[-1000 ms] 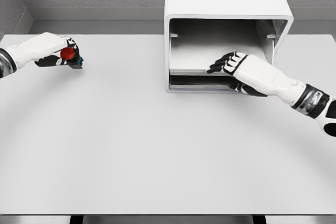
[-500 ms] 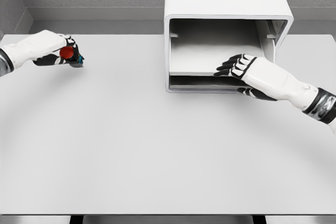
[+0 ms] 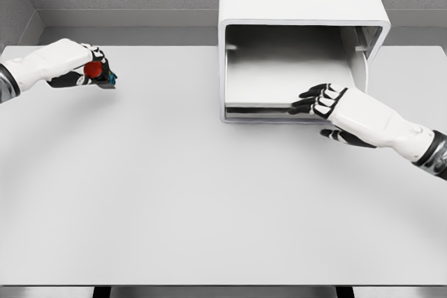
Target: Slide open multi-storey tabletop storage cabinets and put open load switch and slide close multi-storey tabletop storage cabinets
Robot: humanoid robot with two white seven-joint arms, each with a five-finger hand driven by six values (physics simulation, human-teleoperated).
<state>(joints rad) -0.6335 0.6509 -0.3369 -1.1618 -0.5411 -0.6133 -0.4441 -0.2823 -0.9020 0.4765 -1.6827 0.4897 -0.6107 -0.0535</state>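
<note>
Head cam: big plain white table [image 3: 209, 193] against a grey wall, with the white storage cabinet [image 3: 300, 5] sitting at the back, its tray [image 3: 279, 78] slid forward. Right hand [image 3: 334, 106] has its fingers curled over the tray's front right edge, thumb underneath. Over at the far left, the left hand [image 3: 73, 68] is wrapped around the red-knobbed load switch [image 3: 96, 71], well away from the cabinet.

Right robot hand [image 3: 328, 106] before cabinet [image 3: 300, 5] mouth
</note>
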